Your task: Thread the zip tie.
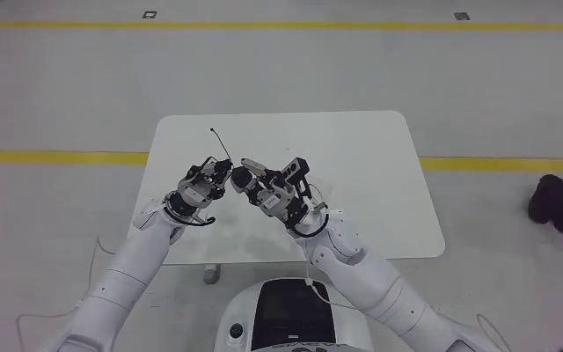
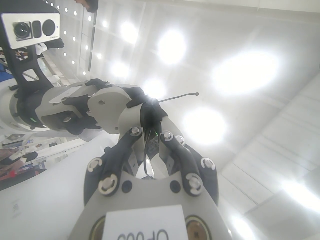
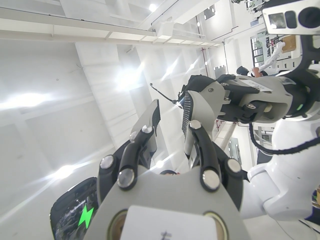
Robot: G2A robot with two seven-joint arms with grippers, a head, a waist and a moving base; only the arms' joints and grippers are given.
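The left gripper [image 2: 150, 117] hangs above the tabletop [image 1: 352, 167], nearer its left edge than its right. Its fingers are squeezed shut on the zip tie [image 2: 178, 97]. The thin black tie pokes out past the fingertips and up into the air. Its free end points toward the far left corner of the tabletop (that end has a tiny knob, maybe the head). Pinching the tie low down like this probably keeps it stiff and steady, so the other arm can work on it. Just to the right is the right gripper [image 3: 171, 111]. Its two fingers [image 3: 150, 118] are spread apart and hold nothing. The tie sticks up close to the gap between them, so the gap is likely kept wide to let the tie slide in and be grabbed. One right finger sits very close to the left fingertips, but it is too hard to tell if they touch. No closed loop shows, so the threading looks not yet done. Each wrist has a white label [image 2: 145, 222] with dark print, but the print is cut off and cannot be read.
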